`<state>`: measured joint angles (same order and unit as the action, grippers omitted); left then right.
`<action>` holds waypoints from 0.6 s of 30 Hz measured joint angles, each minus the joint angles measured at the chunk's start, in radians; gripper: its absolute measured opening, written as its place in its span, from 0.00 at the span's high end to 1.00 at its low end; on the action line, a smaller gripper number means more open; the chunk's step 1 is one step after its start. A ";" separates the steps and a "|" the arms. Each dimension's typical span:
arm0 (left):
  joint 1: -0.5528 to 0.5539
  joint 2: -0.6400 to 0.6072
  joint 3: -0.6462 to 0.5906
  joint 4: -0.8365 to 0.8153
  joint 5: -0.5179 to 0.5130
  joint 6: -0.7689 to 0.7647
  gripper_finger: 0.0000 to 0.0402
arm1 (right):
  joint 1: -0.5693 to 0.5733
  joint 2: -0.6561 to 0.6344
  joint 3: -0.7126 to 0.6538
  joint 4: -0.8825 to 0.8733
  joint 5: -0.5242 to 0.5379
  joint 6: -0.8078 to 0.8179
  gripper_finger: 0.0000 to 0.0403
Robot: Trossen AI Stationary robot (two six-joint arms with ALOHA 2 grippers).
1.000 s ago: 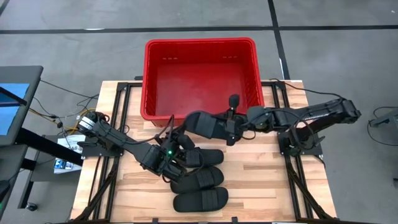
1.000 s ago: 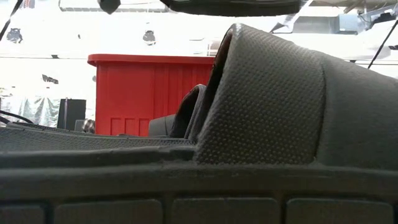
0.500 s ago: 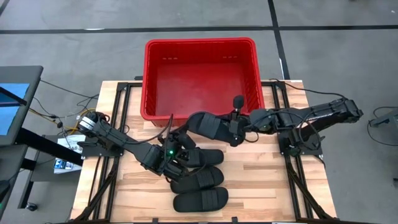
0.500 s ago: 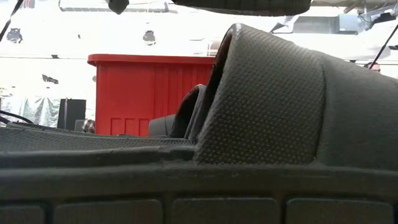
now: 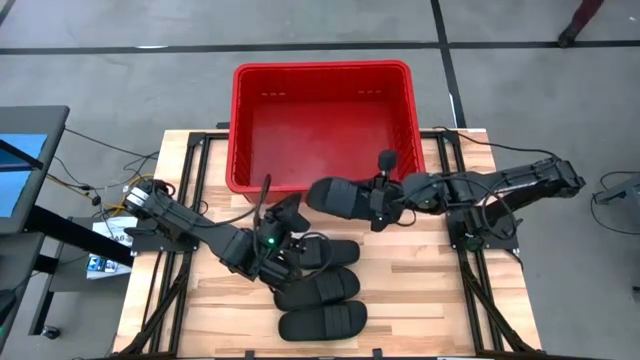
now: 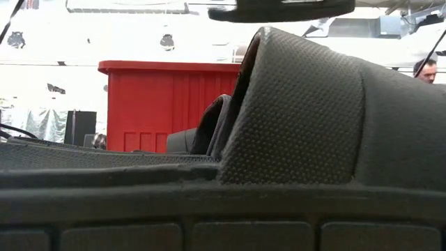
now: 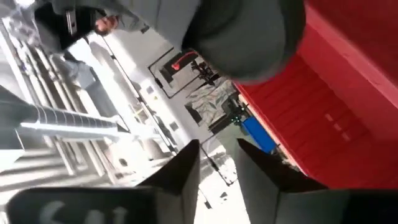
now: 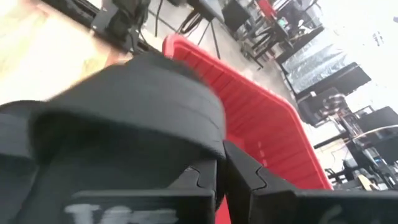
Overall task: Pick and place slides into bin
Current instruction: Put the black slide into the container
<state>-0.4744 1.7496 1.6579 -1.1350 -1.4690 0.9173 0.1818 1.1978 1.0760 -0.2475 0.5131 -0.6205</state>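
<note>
My right gripper (image 5: 372, 205) is shut on one black slide (image 5: 338, 197), held in the air just before the red bin's (image 5: 240, 120) near wall. In the right wrist view its wide strap (image 8: 137, 106) fills the space over the fingers. Three more slides (image 5: 325, 252) (image 5: 318, 288) (image 5: 322, 322) lie flat on their soles on the wooden table. My left gripper (image 5: 293, 212) hovers open beside the held slide's left end, between it and the slides on the table. Nothing is between its fingers (image 7: 186, 171). My right gripper holds the slide at its right end (image 8: 202, 149), pinched between the two fingers, which come nearly level from the table's right side. The strap hides the fingertips. The slide is lifted clear and lies roughly level, stretching away toward the table's left.
The nearest slide (image 6: 300, 111) fills most of the low view, with the bin (image 6: 167, 104) behind it and the held slide (image 6: 279, 8) at the top edge. A person (image 6: 421, 70) stands far off in the room. Bare wood lies at the table's right.
My left gripper has risen a little toward the bin and rolled about its own line. The held slide has shifted slightly toward the table's right with my right gripper and stays clear of the table. The three slides on the table have not moved.
</note>
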 joint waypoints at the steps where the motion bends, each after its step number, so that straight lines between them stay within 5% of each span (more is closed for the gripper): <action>1: 0.000 0.000 0.010 -0.004 -0.002 -0.020 0.73 | 0.001 -0.006 0.000 -0.004 -0.003 0.000 1.00; 10: -0.004 -0.035 0.179 -0.068 -0.101 -0.296 0.63 | -0.032 -0.058 0.044 0.017 0.067 0.015 1.00; 18: -0.002 -0.185 0.291 -0.085 -0.091 -0.738 0.64 | -0.191 -0.032 0.223 0.045 0.112 0.112 1.00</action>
<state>-0.4761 1.5642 1.9486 -1.2202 -1.5597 0.1793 -0.0091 1.1662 1.2992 -0.2028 0.6254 -0.5082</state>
